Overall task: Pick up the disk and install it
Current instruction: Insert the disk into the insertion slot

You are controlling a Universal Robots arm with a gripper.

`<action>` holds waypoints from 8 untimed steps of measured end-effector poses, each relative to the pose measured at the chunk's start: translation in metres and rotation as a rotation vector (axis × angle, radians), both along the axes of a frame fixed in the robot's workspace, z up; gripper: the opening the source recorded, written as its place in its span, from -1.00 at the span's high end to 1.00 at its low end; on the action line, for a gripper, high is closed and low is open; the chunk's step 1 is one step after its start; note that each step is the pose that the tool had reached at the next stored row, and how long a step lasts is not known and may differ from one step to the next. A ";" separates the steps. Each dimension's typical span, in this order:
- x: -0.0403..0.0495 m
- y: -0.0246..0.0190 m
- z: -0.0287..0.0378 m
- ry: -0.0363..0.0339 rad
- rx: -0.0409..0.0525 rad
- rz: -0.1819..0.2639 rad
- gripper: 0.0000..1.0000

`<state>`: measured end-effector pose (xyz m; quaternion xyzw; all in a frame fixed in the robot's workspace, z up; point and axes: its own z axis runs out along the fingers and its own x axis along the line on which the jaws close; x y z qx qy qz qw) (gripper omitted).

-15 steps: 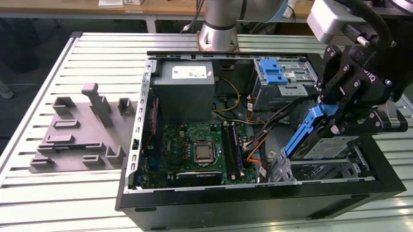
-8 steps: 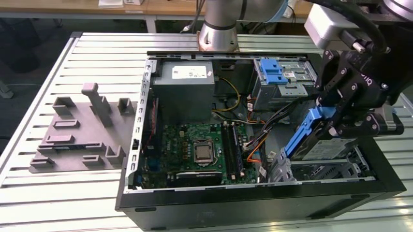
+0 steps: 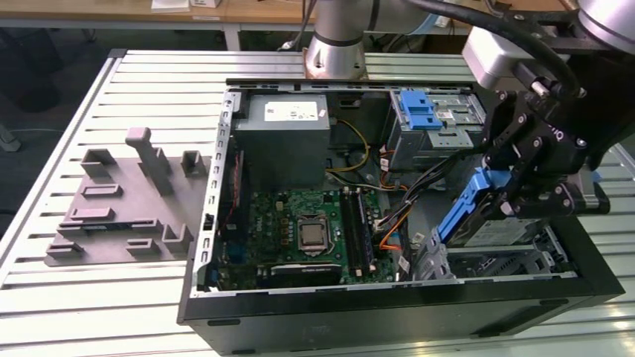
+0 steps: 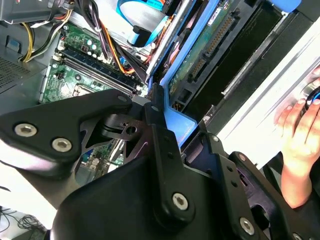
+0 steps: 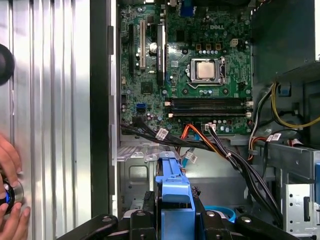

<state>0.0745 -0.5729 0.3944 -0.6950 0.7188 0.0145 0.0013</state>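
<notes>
Blue plastic is framing the disk (image 3: 466,216), and the gripper (image 3: 521,195) is clamping it, closed firmly on the carrier. The disk is hanging tilted over the metal drive bay (image 3: 501,262) in the corner of the computer case (image 3: 397,316) on the exterior view's right. Whether it is touching the bay I cannot tell. In the first wrist view the blue frame is standing between the black fingers (image 5: 148,212), and in the second wrist view the disk's connector edge is pointing into the case.

A white sticker (image 3: 293,111) is showing on the grey power supply (image 3: 282,134), its print too small to make out. Small white tags (image 5: 161,133) are hanging on the black cables in the first wrist view, also not legible.

Orange and black cables (image 3: 397,223) are running just beside the disk, between it and the motherboard (image 3: 297,223), so room is tight on that side. The case wall is closing in the bay's other side.

The case is lying open on the slatted metal counter (image 3: 149,82). A grey moulded fixture (image 3: 119,208) is sitting well apart on the exterior view's left, with bare slats around it. A person's hand (image 5: 10,210) is resting on the counter just outside the case wall, near the bay.
</notes>
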 end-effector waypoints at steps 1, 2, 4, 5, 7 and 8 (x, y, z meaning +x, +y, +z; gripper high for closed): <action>0.0000 0.0000 -0.0009 0.0000 0.0000 0.000 0.27; 0.0000 0.0000 -0.0018 0.0000 0.0000 0.000 0.27; 0.0000 0.0000 -0.0037 0.0000 -0.0001 0.000 0.27; 0.0000 0.0000 -0.0046 0.0000 -0.0001 0.000 0.27; 0.0000 0.0000 -0.0066 0.0000 -0.0002 0.000 0.27; 0.0000 0.0000 -0.0077 0.0000 -0.0001 0.000 0.27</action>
